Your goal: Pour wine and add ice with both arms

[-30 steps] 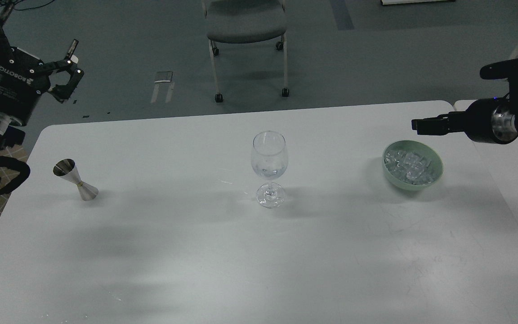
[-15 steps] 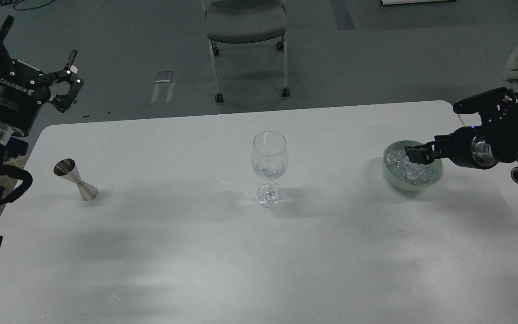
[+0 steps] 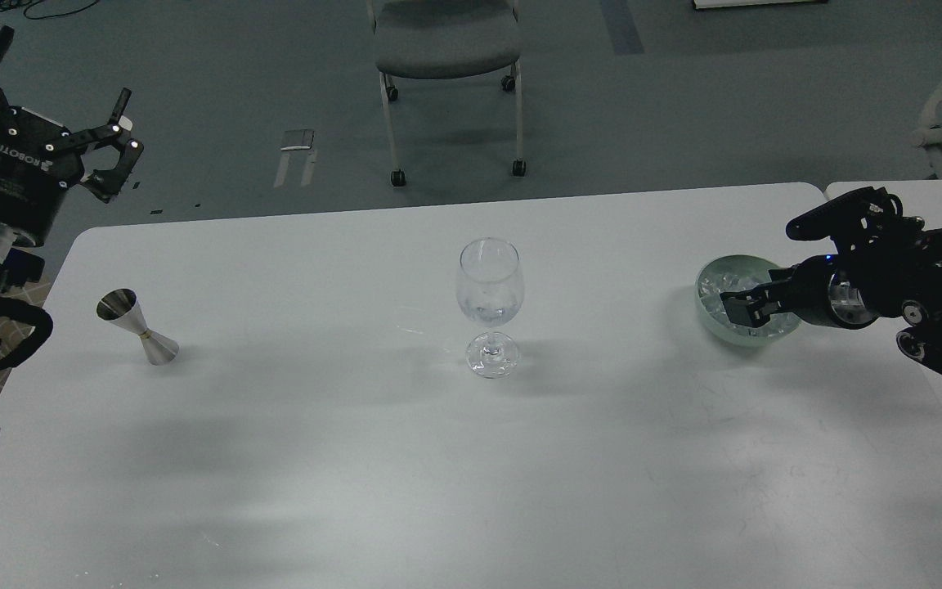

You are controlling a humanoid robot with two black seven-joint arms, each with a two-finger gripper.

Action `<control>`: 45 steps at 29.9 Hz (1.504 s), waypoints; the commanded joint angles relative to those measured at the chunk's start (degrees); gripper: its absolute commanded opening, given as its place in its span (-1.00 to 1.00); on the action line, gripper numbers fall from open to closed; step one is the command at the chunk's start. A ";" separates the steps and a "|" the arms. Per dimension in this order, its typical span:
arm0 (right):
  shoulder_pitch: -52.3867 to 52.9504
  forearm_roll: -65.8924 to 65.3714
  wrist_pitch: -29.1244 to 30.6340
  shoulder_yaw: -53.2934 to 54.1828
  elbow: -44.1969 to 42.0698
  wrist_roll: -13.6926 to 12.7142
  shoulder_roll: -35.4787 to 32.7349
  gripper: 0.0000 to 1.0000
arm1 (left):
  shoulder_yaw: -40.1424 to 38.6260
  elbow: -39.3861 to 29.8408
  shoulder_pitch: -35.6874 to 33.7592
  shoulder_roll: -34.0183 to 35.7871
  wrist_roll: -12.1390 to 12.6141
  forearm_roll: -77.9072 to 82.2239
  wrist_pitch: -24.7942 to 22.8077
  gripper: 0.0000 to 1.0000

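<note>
Right gripper (image 3: 739, 311) just dropped into ice (image 3: 724, 286) bowl (image 3: 704, 307), 3 o'clock of glass (image 3: 491, 307); grasp unclear. Left gripper (image 3: 54, 102) spread wide, idle.

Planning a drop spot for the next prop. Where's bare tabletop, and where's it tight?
Free: the white table along the whole near edge, and the stretches between the steel hourglass jigger, the clear stemmed wine glass and the pale green bowl. Tight: the bowl of ice cubes, where the right gripper dips in.
</note>
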 commanded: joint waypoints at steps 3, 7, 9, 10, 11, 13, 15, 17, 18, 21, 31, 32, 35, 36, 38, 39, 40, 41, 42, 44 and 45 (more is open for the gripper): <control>0.11 -0.05 -0.16 0.05 -1.32 -0.82 1.37 0.50 | 0.07 0.01 0.00 -0.23 0.09 0.00 0.11 0.95; 0.63 -0.05 -0.16 0.14 -2.90 -0.91 2.60 0.41 | 0.07 0.01 0.00 -0.85 0.09 0.09 0.11 0.95; 0.63 -0.05 -0.16 0.14 -3.26 -0.91 3.21 0.34 | 0.07 0.01 0.00 -0.85 0.09 0.09 0.11 0.95; 0.63 -0.05 -0.16 0.05 -3.52 -0.91 3.56 0.27 | 0.07 0.01 0.00 -0.85 0.09 0.09 0.11 0.95; 0.55 -0.05 -0.16 0.05 -3.52 -0.99 3.65 0.19 | 0.07 0.01 0.00 -0.76 0.09 0.09 0.11 0.95; 0.37 0.04 -0.07 0.05 -3.43 -1.08 3.66 0.14 | 0.07 0.01 0.00 -0.76 0.09 0.09 0.20 0.95; 0.37 0.04 -0.16 0.05 -3.35 -1.08 3.66 0.13 | 0.07 0.01 0.00 -0.67 0.09 0.00 0.20 0.95; 0.46 0.04 -0.07 0.05 -3.35 -1.08 3.66 0.13 | 0.07 0.01 0.00 -0.58 0.09 0.00 0.11 0.95; 0.46 0.04 -0.07 0.05 -3.35 -1.08 3.66 0.13 | 0.07 0.09 0.00 -0.58 0.09 0.00 0.11 0.95; 0.28 0.04 0.02 0.05 -3.17 -1.08 3.57 0.13 | 0.07 0.01 0.00 -0.58 0.09 0.09 0.20 0.95; 0.02 0.04 0.02 -0.04 -3.26 -2.14 3.30 -0.14 | 0.07 0.09 0.00 -0.58 -0.09 0.00 0.29 0.95; 0.11 0.04 0.02 -0.04 -3.26 -2.14 3.30 -0.21 | 0.07 0.09 0.00 -0.58 -0.09 0.09 0.29 0.95; 0.19 0.04 0.02 -0.04 -3.35 -2.57 3.30 -0.36 | 0.07 0.09 -0.09 -0.58 -0.09 0.09 0.29 0.95; 0.28 0.04 0.10 -0.04 -3.35 -2.66 3.30 -0.37 | 0.07 0.09 -0.18 -0.58 0.00 0.09 0.29 0.95; 0.28 0.04 0.28 -0.04 -3.35 -2.75 3.30 -0.42 | 0.07 0.09 -0.18 -0.58 0.00 0.09 0.29 0.95; 0.28 0.04 0.37 -0.04 -3.35 -2.66 3.30 -0.45 | 0.07 0.09 -0.09 -0.58 0.00 0.09 0.29 0.95; 0.28 0.13 0.37 -0.04 -3.35 -2.66 3.30 -0.45 | 0.07 0.09 -0.09 -0.67 0.00 0.09 0.29 0.95; 0.28 0.13 0.37 -0.04 -3.35 -2.66 3.30 -0.45 | 0.07 0.09 -0.18 -0.67 0.00 0.09 0.29 0.95; 0.28 0.13 0.46 -0.04 -3.35 -2.66 3.30 -0.47 | 0.07 0.09 -0.09 -0.67 0.00 0.09 0.29 0.95; 0.28 0.13 0.46 -0.04 -3.35 -2.66 3.30 -0.57 | 0.07 0.09 -0.09 -0.67 0.00 0.09 0.29 0.95; 0.28 0.13 0.54 -0.04 -3.35 -2.66 3.30 -0.58 | 0.07 0.09 -0.09 -0.67 0.00 0.09 0.29 0.95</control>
